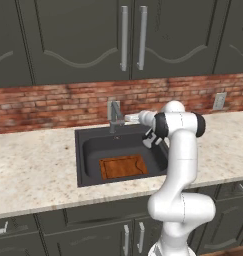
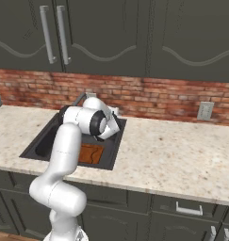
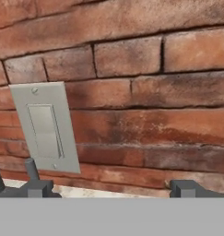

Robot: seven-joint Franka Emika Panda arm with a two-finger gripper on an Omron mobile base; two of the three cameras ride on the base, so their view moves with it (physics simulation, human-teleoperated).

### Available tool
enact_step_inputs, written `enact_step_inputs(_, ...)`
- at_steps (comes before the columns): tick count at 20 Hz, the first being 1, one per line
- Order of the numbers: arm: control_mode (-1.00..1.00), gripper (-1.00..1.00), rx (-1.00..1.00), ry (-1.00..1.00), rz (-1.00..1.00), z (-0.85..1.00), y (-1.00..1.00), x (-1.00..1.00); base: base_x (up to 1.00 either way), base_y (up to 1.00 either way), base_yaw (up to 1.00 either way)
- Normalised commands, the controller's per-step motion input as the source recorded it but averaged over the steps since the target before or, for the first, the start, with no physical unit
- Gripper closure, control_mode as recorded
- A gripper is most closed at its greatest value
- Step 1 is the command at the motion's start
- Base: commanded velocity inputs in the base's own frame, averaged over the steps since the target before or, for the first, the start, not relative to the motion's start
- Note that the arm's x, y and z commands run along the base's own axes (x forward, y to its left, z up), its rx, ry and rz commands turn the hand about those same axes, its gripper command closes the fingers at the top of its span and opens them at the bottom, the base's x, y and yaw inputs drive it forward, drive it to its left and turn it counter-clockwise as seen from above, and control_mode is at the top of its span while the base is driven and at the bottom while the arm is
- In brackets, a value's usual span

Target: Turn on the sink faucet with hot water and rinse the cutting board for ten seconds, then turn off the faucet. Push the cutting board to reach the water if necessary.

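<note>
We see the hand (image 3: 109,188) with fingers spread wide, holding nothing, aimed at the brick wall (image 3: 145,92) and a grey switch plate (image 3: 45,126). The cutting board (image 1: 124,166) lies flat in the sink (image 1: 88,150), front right. The sink faucet (image 1: 114,116) stands at the back rim, near the arm's wrist.

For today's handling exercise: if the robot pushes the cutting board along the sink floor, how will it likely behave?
The cutting board looks like rigid wood, so it should slide whole. Lying flat in the sink, it is unlikely to tip. The basin walls would probably stop it.
</note>
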Motion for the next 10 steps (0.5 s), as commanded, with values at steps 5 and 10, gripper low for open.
enact_step_inputs(5,-1.00,-1.00,0.00,0.00,0.00,0.00,0.05,-0.02,0.00,0.00,0.00)
enact_step_inputs(10,-1.00,-1.00,0.00,0.00,0.00,0.00,0.15,-0.01,0.00,0.00,0.00)
